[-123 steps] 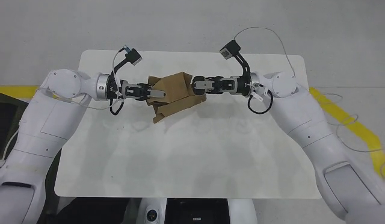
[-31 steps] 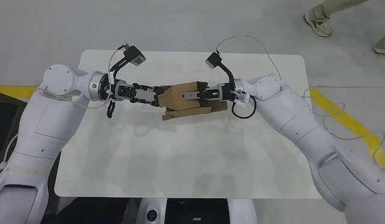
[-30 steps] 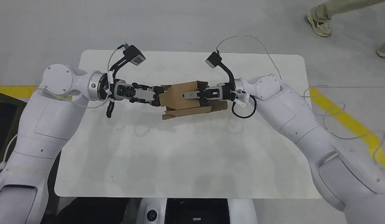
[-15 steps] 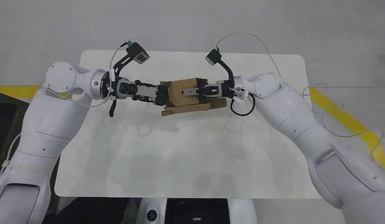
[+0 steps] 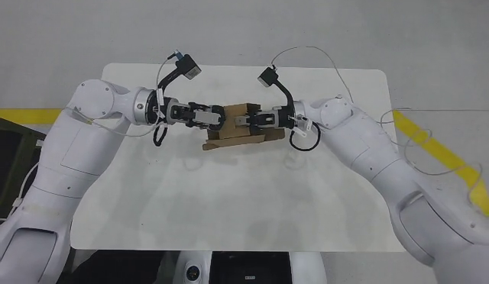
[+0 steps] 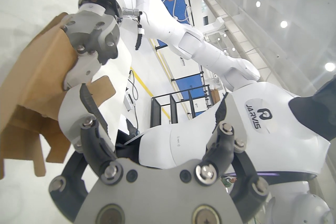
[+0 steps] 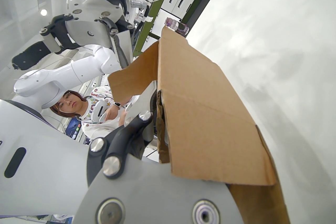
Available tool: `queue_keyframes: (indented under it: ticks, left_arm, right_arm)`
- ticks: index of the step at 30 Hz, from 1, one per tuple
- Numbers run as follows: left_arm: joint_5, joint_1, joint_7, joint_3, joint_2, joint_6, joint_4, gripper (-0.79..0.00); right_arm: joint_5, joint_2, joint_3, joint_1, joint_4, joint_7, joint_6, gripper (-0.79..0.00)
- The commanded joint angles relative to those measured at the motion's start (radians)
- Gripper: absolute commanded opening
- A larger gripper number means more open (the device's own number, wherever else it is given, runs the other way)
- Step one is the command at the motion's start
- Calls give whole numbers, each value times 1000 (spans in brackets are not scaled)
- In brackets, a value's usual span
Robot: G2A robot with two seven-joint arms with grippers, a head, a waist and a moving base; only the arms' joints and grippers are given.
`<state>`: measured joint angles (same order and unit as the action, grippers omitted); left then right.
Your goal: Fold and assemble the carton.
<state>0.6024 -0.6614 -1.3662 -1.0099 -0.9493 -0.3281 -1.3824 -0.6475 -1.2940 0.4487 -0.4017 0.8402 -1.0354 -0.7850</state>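
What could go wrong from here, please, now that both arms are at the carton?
1. The right pincer seems to grip the carton by one wall, while the left pincer is open. A push from it could twist the carton or slip it free.
2. A loose flap lies right beside the left pincer's finger and may get creased the wrong way.
3. The two pincers sit very close together at the carton, so they might collide.

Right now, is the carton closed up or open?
Open: the carton has loose flaps sticking out, not folded in.
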Motion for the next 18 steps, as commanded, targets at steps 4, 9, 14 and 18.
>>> queue_keyframes:
  ticks: [4,9,14,18]
  left_arm:
    - [-31,-4,15,4,-3,-10,0,0]
    - [-46,-6,12,3,-5,-18,-9,0]
    - [-52,-12,6,-4,-4,-19,-17,0]
    - [-22,-1,56,-66,2,-31,12,0]
  right_arm:
    - [13,2,-19,-15,17,21,-21,-785]
    - [13,-11,-40,-14,12,39,-39,-785]
    - [-3,-57,-66,5,-53,59,-59,-785]
    - [-32,-107,-80,20,-149,71,-70,-785]
